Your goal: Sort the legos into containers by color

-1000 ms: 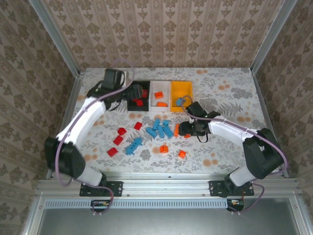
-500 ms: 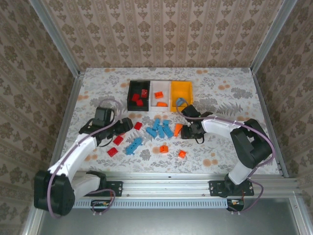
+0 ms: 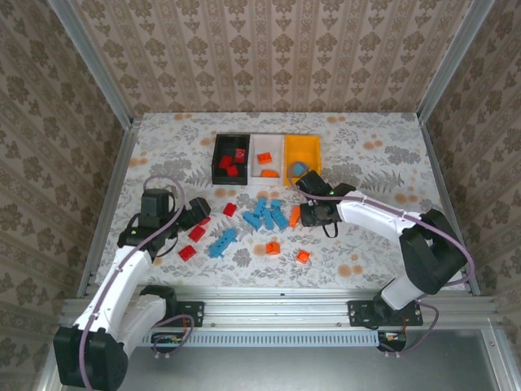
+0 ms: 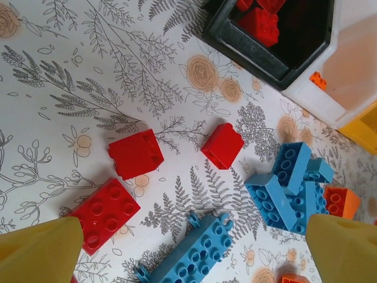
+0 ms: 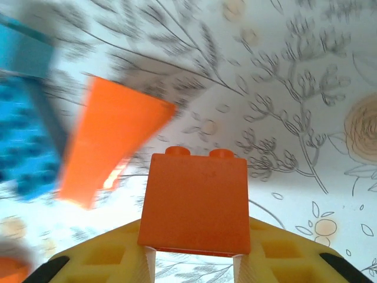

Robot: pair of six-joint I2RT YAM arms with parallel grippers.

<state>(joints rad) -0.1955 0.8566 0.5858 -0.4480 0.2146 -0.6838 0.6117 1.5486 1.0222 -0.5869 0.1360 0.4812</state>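
**Right wrist view: orange brick (image 5: pixel 197 203) clamped in the right fingers (image 5: pixel 100 256), left fingers (image 4: pixel 38 250) spread wide**

The right wrist view shows what the top external view cannot. The orange brick sits pinched between the 2 yellow fingers, its smooth face toward the camera and 2 studs along its top edge. Behind it on the tabletop (image 5: pixel 306 88) lies a second orange piece (image 5: pixel 112 144), and blue bricks (image 5: pixel 23 135) are at the left. Both are blurred. From above, the right fingers sit just beside the right edge of the blue cluster, and the grip itself is too small to make out.

The left wrist view has the yellow left fingers at its 2 bottom corners, wide apart. A long blue brick (image 4: pixel 188 253) lies between them. Ahead are 3 red bricks (image 4: pixel 136 153), one showing its studs and the others a plain side, 2 of them nearly touching.

The top external view alone gives the whole layout. The 3 bins stand touching in a row at the far middle of the tabletop. The black bin (image 3: pixel 216 159) is on the left and holds red pieces. The white bin (image 3: pixel 266 140) is in the middle and holds orange pieces. The orange-yellow bin (image 3: pixel 303 151) is on the right. Loose legos lie between the arms, with red to the left and blue in the centre. Nearer the bases are 2 small orange bricks (image 3: pixel 273 248).
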